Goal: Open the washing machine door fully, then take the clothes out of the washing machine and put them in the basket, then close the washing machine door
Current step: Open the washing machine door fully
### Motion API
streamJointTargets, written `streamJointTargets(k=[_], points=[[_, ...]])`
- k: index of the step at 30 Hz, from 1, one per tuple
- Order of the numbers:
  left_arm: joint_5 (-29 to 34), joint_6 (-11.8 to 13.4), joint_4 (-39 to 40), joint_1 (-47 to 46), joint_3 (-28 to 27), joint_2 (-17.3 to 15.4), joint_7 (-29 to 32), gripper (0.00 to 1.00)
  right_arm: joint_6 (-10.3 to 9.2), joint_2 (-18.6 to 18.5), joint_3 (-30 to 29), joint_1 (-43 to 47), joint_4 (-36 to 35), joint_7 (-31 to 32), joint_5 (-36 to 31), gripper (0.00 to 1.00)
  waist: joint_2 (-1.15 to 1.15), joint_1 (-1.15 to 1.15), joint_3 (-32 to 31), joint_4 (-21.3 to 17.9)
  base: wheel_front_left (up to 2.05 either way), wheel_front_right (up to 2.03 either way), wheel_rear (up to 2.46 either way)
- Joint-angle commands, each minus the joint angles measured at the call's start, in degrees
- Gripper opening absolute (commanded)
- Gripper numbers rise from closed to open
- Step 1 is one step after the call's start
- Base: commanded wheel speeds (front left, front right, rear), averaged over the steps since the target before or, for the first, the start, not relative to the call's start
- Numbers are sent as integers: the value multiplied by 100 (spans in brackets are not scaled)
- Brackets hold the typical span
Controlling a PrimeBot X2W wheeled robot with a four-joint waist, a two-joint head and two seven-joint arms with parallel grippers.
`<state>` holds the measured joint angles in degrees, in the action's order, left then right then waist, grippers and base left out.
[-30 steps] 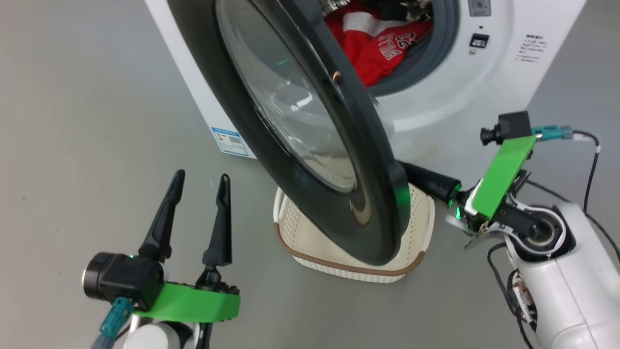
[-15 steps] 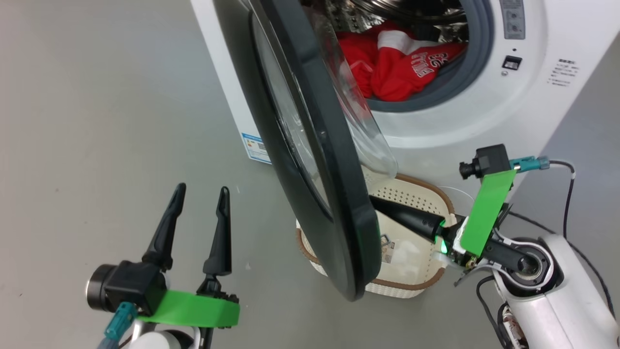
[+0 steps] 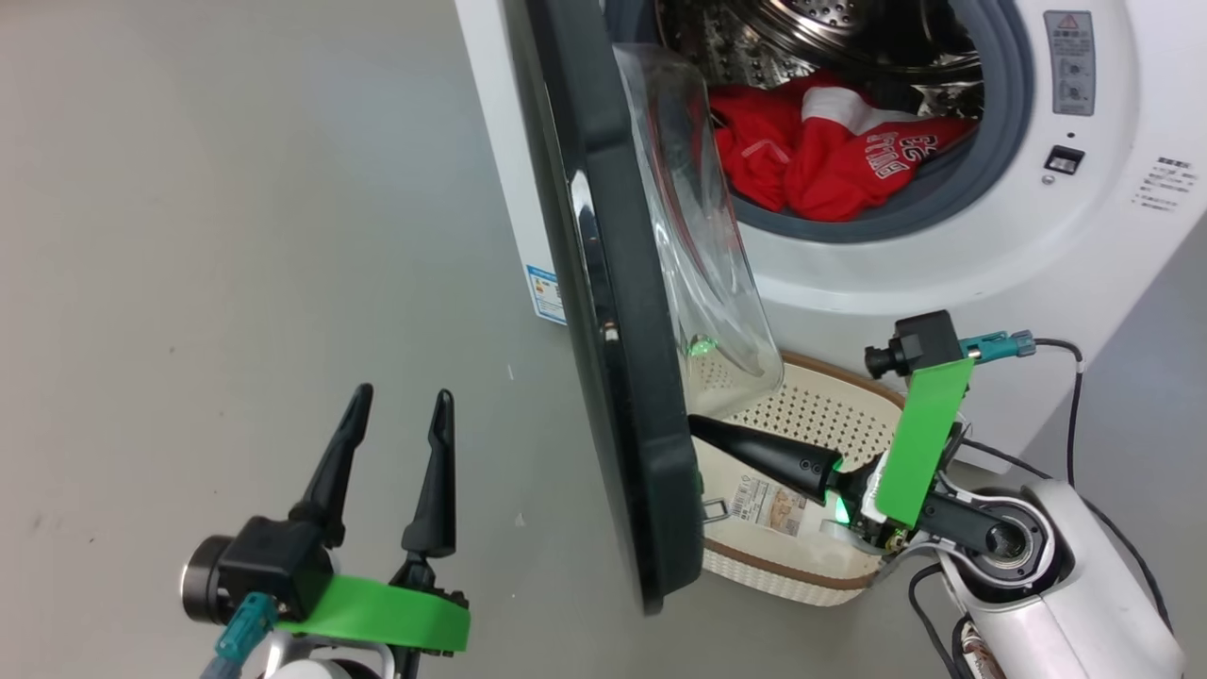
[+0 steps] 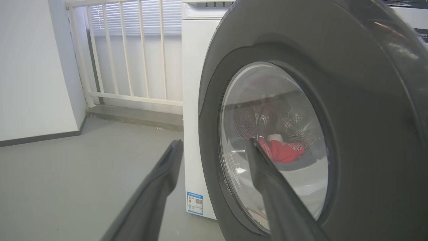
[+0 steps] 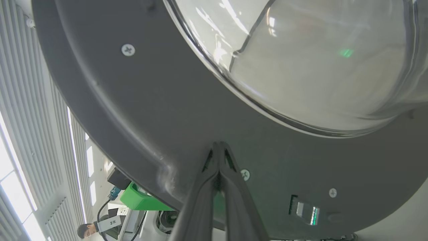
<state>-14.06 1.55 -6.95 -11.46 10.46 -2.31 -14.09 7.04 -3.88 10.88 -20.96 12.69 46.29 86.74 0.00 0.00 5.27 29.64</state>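
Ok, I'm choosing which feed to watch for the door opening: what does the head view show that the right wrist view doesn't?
Head view: red clothes in the washing machine drum, the basket, and the open left gripper. Right wrist view: screws and a person at the lower left. Both: the washing machine door and the shut right gripper against its inner side.

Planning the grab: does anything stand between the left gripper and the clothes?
Yes. The half-open door stands between them: the left gripper is on its outer side, and the clothes lie inside the washing machine behind it.
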Motion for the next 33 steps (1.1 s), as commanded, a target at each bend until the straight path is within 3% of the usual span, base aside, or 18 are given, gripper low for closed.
streamJointTargets(k=[1, 25, 33], points=[[-23, 34, 108, -16, -163, -103, 32, 100, 45, 98, 228, 24, -174, -30, 133, 0, 0, 0, -29, 62, 0, 0, 0], [-177, 174, 219, 88, -150, -139, 145, 100, 45, 100, 913, -340, 32, -292, 466, 0, 0, 0, 5, 90, 0, 0, 0], [-260, 164, 237, 106, -128, -151, 179, 100, 45, 84, 963, -324, -86, -948, -262, 0, 0, 0, -15, 80, 0, 0, 0]])
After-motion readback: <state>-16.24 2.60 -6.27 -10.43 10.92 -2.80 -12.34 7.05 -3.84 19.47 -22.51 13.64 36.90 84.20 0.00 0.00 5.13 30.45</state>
